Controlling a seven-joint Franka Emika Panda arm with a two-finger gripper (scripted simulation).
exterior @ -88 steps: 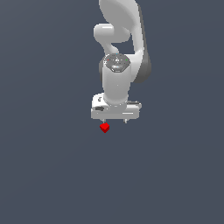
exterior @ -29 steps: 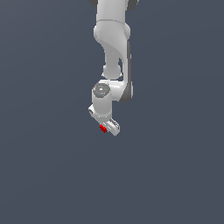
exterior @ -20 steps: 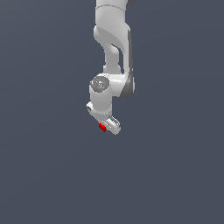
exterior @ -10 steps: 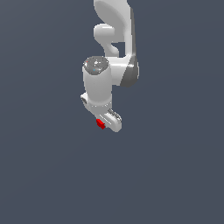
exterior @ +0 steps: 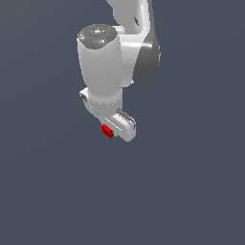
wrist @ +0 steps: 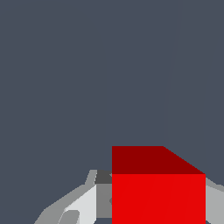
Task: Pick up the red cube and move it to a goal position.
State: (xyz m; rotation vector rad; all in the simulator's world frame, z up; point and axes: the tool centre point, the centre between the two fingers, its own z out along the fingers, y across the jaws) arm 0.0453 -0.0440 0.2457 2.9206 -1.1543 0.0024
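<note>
The red cube [exterior: 107,130] is a tiny bright red block held at the tip of my white gripper [exterior: 114,130], which is shut on it. In the exterior view the cube peeks out on the exterior view's left side of the fingers [exterior: 125,127], below the thick white wrist. The wrist view shows the red cube [wrist: 157,188] filling the space between the grey fingers [wrist: 83,203], with one finger partly hidden behind it. The cube hangs in the air, touching no surface.
A uniform dark blue-grey background surrounds the arm [exterior: 129,43] in both views. No other objects, containers or edges show.
The arm has swung nearer the camera and looms larger. The cube is now gripped; in the oldest frame it sat below the gripper.
</note>
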